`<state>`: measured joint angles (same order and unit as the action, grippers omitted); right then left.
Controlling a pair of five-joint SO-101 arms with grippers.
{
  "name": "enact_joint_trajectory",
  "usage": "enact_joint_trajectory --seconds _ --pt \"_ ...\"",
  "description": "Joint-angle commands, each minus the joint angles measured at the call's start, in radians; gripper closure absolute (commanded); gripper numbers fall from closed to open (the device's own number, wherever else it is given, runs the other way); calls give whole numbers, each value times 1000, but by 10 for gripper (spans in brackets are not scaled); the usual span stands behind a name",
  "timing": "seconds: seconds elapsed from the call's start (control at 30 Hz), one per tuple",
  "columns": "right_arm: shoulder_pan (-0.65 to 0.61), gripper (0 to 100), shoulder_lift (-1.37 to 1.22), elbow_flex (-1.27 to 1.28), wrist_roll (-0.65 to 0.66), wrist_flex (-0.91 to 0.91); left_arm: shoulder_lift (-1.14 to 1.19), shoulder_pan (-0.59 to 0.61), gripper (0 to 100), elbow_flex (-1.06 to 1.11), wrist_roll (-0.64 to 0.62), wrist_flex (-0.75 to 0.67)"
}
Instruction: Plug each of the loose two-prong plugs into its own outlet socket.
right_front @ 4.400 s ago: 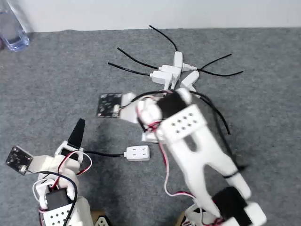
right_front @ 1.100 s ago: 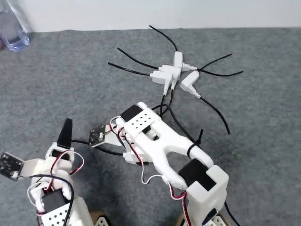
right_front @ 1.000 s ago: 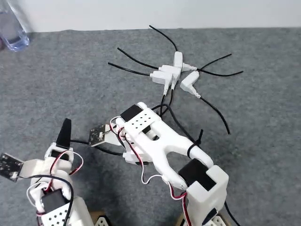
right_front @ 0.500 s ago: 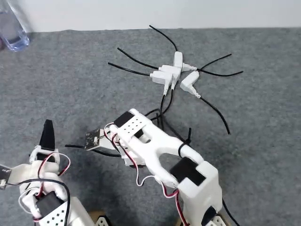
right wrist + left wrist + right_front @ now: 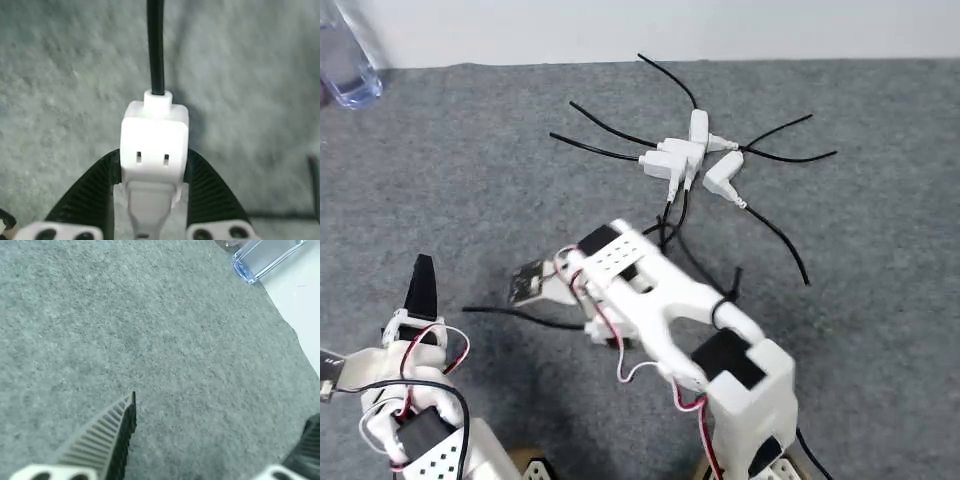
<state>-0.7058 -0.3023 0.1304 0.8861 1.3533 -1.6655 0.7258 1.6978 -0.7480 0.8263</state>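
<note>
The socket block [image 5: 154, 127] is clamped between the jaws of my right gripper [image 5: 153, 157]. One black finger [image 5: 102, 185] presses on each long side, and the two slots face up toward my wrist. I judge it light and rigid. Its smooth hard plastic could slip or twist if my grip eases, so the flat sides, clear of the slots, are the place to hold it. Its black cord [image 5: 156, 45] runs straight out ahead of the jaws and looks stiff enough to tug the block round. A white piece lies deeper between the jaws, and I cannot tell whether it is a plug. Plugs already joined to their sockets lie bunched well beyond the jaws. They look small and light, best pinched by their bodies. My left gripper [image 5: 222, 412] hangs with jaws wide apart over the grey mat [image 5: 150, 315].
</note>
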Motion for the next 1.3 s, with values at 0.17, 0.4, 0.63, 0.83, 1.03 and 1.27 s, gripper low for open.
enact_joint_trajectory --seconds 0.17,0.4,0.63,0.83,1.03,1.27 --pt "183 991 245 -216 -83 45 -11 0 527 -8 6 -26" --pt "297 991 234 -247 -445 -246 -11 0 527 -8 6 -26" --pt "450 991 68 -256 -546 -490 -11 0 527 -8 6 -26" --pt "504 991 -62 -256 -546 -673 -11 -38 527 -8 6 -25" --pt "506 991 -173 -325 -545 -751 -11 -43 527 -8 6 -25" --pt "519 932 -272 -400 -549 -717 -11 -43 527 -8 6 -25"
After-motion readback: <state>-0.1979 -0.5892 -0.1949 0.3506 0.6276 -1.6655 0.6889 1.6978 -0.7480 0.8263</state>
